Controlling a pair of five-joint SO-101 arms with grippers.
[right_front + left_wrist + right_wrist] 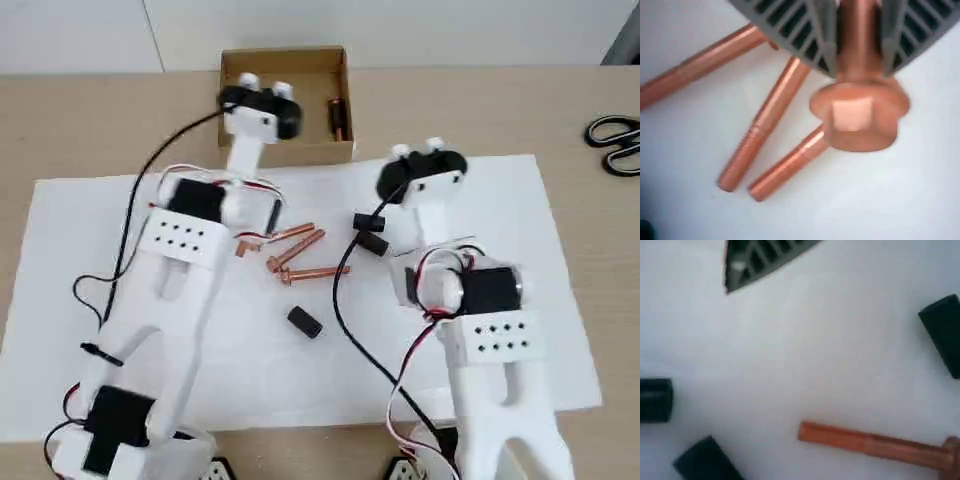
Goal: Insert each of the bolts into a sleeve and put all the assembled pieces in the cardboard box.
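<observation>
My left gripper (pixel 860 60) is shut on a copper bolt (pixel 855 116), whose hexagonal head sticks out past the fingertips just above the white paper. Three more bolts (pixel 765 125) lie fanned out beneath it; from above they lie at the paper's middle (pixel 300 252). My right gripper (pixel 372 232) hovers open to the right of two black sleeves (pixel 370 222), one finger (pixel 755 262) showing, nothing in it. In the right wrist view, sleeves (pixel 655 399) and a bolt (pixel 875 445) lie on the paper. A third sleeve (pixel 305 322) lies nearer the front. The cardboard box (pixel 285 55) holds one assembled piece (pixel 338 118).
A white paper sheet (pixel 500 200) covers the wooden table under both arms. Scissors (pixel 615 140) lie at the far right edge. Part of the left arm (pixel 260 105) overhangs the box's left half. Black cables trail from both arms.
</observation>
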